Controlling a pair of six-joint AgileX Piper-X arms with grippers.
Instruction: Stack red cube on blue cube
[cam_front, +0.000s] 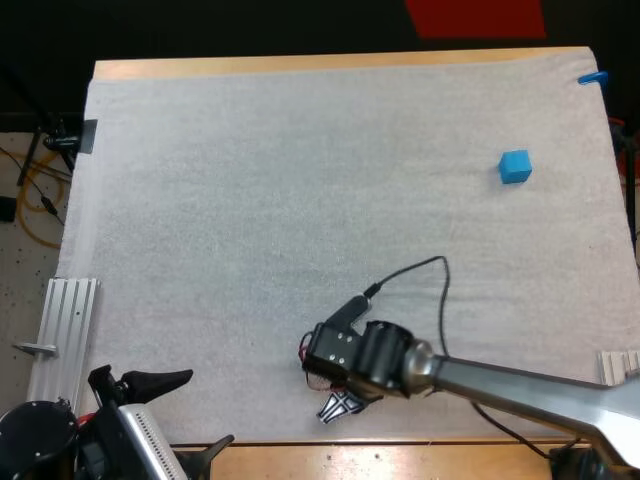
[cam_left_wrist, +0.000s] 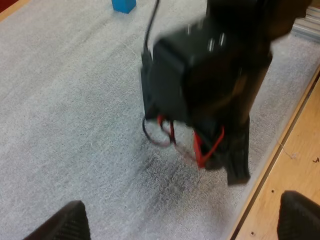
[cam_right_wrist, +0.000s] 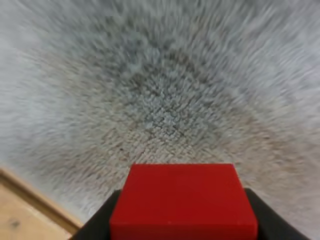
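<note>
1. White mat (cam_front: 250, 200) on wooden table (cam_front: 300, 462).
2. My right gripper (cam_front: 336, 406) pinched the red cube (cam_right_wrist: 183, 200); the blue cube (cam_front: 515, 166) lay well apart from its jaws.
3. My left gripper (cam_front: 185, 412) stood spread, empty.
4. Red cube's underside was hidden from me.

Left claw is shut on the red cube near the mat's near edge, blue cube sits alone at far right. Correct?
No, wrong arm: the right claw is shut on the red cube, per the right wrist view; the left claw is open. Rest holds: near the mat's near edge, blue cube alone at far right.
</note>
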